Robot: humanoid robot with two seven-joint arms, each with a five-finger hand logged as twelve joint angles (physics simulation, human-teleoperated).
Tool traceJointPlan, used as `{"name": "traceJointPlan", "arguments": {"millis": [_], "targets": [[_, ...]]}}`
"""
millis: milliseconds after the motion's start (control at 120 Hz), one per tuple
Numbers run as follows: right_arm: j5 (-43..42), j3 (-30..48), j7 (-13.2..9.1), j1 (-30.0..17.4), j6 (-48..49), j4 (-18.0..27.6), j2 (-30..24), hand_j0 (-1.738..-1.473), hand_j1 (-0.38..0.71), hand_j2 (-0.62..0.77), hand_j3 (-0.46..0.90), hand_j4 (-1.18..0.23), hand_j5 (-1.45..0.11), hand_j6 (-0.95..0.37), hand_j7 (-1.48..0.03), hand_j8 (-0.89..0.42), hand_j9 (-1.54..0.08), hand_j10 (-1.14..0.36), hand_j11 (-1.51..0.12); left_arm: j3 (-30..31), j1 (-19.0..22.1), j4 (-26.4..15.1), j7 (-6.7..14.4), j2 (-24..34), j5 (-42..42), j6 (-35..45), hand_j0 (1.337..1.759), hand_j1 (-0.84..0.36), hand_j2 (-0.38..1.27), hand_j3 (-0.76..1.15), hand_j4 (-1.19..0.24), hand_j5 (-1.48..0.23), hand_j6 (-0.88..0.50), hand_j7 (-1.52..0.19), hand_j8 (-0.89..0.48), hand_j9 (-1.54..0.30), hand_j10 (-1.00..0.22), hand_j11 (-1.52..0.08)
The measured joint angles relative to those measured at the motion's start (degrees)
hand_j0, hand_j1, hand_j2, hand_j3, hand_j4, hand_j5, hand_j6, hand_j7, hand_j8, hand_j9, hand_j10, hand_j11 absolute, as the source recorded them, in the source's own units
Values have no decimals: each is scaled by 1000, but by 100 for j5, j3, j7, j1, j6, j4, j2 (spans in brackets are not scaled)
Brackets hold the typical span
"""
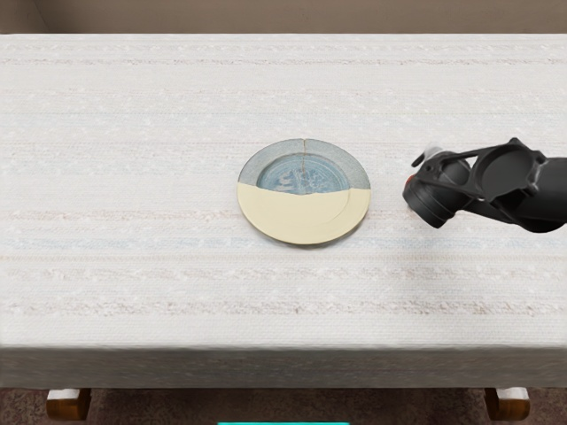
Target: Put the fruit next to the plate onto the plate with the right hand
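White woven cloth on the table (pixel 133 133), blue-and-cream plate (pixel 304 192) near the left of the right hand (pixel 437 190), fruit (pixel 431 153) likely the pale sliver at the hand's far edge, otherwise hidden under it; grip can't be read, forearm cut off at right.

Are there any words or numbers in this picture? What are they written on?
No words or numbers can be read here.
The round blue-grey and cream plate has only a blurry blue pattern in its middle, too blurred to tell if it holds letters.
The black right hand and the pale cloth-covered table show no writing.
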Motion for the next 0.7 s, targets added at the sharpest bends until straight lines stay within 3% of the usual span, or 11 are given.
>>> {"name": "traceJointPlan", "arguments": {"millis": [217,283,583,700], "targets": [[-7,0,-2,-130,4,-267,87,-1655,198,-97,0,-466,-625,-473,-614,-453,-629,-464,-629,0,0,0,0,0,0,0,1658,69,47,0,-234,-304,-234,-304,-234,-304,-234,-304],[-22,0,-4,-190,14,-399,148,-1651,215,-32,0,-465,-661,-484,-630,-456,-671,-461,-670,0,0,0,0,0,0,0,1658,69,47,0,-234,-304,-234,-304,-234,-304,-234,-304],[-28,6,1,-273,13,-567,211,-1648,180,-80,0,-523,-737,-519,-706,-438,-756,-515,-756,0,0,0,0,0,0,0,1658,69,47,0,-234,-304,-234,-304,-234,-304,-234,-304],[-3,8,1,-228,5,-576,173,-1652,208,8,0,-542,-743,-511,-722,-434,-754,-536,-755,0,0,0,0,0,0,-1,1658,69,47,0,-234,-304,-234,-304,-234,-304,-234,-304]]}}
